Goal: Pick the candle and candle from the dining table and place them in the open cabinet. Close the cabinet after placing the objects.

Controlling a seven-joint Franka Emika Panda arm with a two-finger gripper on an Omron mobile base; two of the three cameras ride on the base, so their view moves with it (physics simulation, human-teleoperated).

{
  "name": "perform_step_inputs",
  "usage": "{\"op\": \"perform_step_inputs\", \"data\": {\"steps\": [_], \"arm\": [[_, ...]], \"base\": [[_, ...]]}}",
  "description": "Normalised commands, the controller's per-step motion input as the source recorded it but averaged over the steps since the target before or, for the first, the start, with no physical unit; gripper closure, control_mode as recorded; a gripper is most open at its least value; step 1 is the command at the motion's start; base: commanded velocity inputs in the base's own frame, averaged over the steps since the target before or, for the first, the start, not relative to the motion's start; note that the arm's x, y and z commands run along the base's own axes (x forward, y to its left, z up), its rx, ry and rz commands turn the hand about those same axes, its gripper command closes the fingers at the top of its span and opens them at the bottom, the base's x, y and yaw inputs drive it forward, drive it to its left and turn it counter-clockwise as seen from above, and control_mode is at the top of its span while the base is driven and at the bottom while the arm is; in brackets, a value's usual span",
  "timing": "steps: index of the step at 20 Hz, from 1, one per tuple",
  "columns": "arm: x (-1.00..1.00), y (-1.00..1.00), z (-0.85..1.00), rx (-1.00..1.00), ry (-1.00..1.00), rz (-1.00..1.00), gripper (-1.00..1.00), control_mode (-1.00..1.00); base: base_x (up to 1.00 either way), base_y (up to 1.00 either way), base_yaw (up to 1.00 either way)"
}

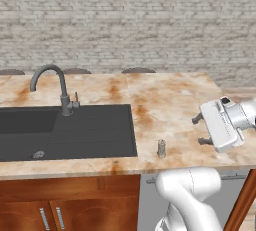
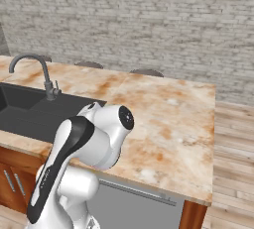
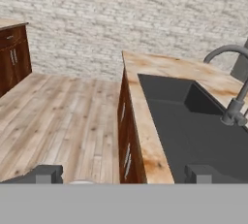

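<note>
**Gripper wide open, holding nothing, beside grey candle**

Gripper sits over the right part of the dining table, turned sideways, fingers spread full, nothing between them. From my seat I count 1 candle: the stubby grey candle stands upright near the front edge, just right of the sink, and left of and a bit below the gripper, apart from it. Bare stone between the two, nothing blocking. 1 faucet at the sink's back rim, curved spout. In hand view both finger tips point along the counter's long edge, w/ sink and faucet to the right, wood floor left. Base cupboards below the counter, brick wall behind.
</note>
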Motion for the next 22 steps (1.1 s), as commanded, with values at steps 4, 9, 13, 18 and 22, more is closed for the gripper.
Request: {"op": "perform_step_inputs", "data": {"steps": [4, 9, 13, 18, 22], "arm": [[-0.33, -0.01, -0.39, -0.02, 0.05, 0.04, -1.00, -1.00], [-0.16, -0.05, -0.28, 0.00, 0.04, 0.01, -1.00, -1.00], [0.01, -0.16, -0.19, 0.00, 0.06, 0.00, -1.00, -1.00], [0.13, -0.16, -0.22, 0.00, 0.05, -0.01, -1.00, -1.00], [0.22, -0.09, -0.17, -0.02, 0.03, -0.01, -1.00, -1.00]], "base": [[0.00, 0.00, 0.00], [0.00, 0.00, 0.00], [0.00, 0.00, 0.00], [0.00, 0.00, 0.00], [0.00, 0.00, 0.00]]}}
